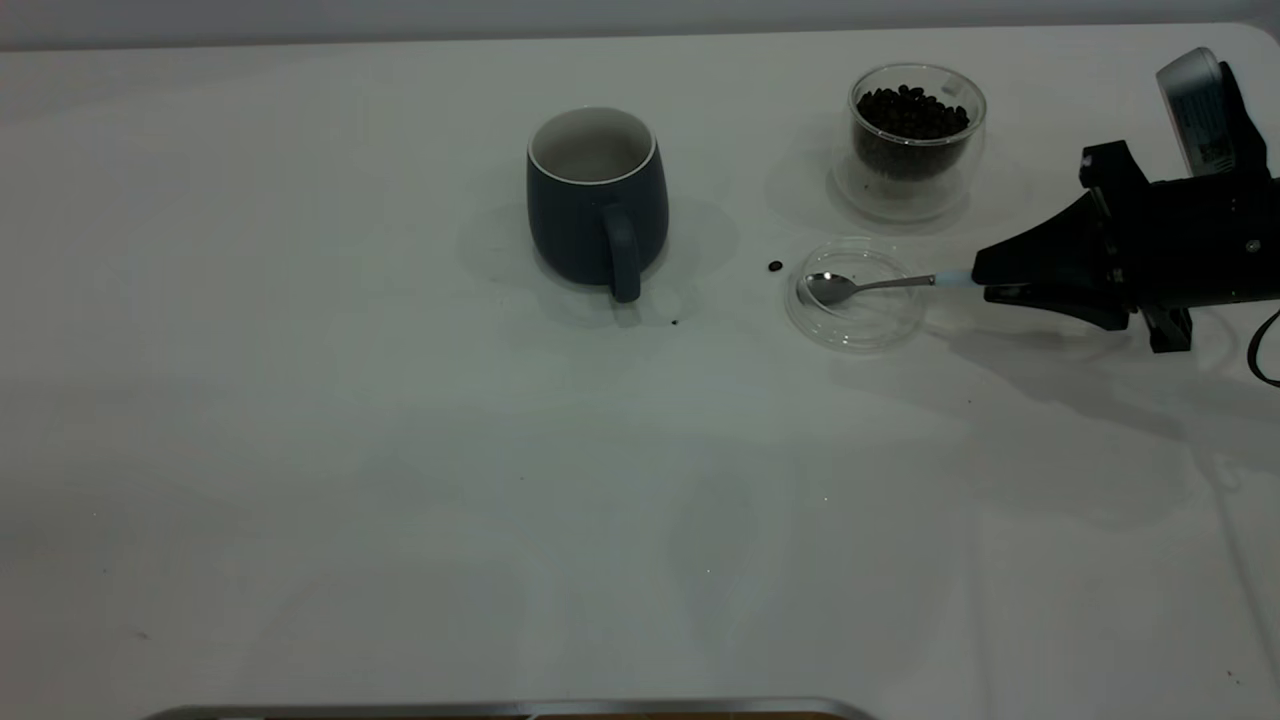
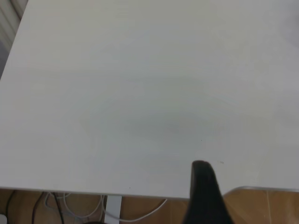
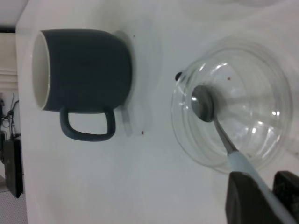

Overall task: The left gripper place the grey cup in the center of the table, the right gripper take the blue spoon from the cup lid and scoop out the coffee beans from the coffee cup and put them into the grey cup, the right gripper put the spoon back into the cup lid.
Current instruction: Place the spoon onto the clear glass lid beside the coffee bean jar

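Now my right jaws (image 1: 985, 278) clamp the pale blue handle of the small metal spoon (image 1: 868, 286), bowl resting in the shallow clear glass lid (image 1: 856, 295); next, probably lift toward the glass cup of dark beans (image 1: 916, 135).

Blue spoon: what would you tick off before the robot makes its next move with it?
1. Blue spoon handle gripped by the right hand: ok.
2. Spoon bowl resting in the cup lid: ok.
3. Grey cup upright, mid-table: ok.
4. Coffee cup upright, holding coffee beans: ok.
5. Table free of spills: not ok, stray bean beside the lid.
6. Left hand out of the way, near the table edge: ok.
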You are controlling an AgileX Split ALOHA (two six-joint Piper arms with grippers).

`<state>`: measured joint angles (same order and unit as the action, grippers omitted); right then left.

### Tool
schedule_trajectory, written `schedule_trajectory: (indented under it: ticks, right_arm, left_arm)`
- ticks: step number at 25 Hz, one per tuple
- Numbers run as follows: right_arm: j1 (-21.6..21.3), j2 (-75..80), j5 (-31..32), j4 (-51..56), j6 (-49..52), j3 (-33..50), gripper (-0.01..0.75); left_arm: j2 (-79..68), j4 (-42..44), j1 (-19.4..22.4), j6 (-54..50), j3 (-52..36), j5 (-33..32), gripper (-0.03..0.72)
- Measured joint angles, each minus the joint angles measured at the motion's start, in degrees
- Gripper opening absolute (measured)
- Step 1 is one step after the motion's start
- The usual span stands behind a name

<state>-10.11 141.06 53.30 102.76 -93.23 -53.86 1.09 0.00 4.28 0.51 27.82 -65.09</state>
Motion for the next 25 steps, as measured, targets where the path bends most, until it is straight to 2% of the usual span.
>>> schedule_trajectory:
  ticks: [7,11,17,25]
  right_arm:
    - [0.00,0.00,0.28,0.00,0.00,0.00,0.433]
    - [0.00,0.00,0.35,0.00,0.00,0.00,0.516]
    - [0.00,0.00,-2.17,0.00,1.92,0.00,0.577]
    - [-0.47,-0.12,-4.92,-1.71,5.33,0.00,0.583]
  left_arm:
    - [0.00,0.00,0.00,0.01,0.00,0.00,0.567]
    - [0.00,0.00,0.00,0.01,0.00,0.00,0.567]
    - [0.00,0.00,0.00,0.01,0.00,0.00,0.567]
    - [0.00,0.00,0.00,0.01,0.00,0.00,0.567]
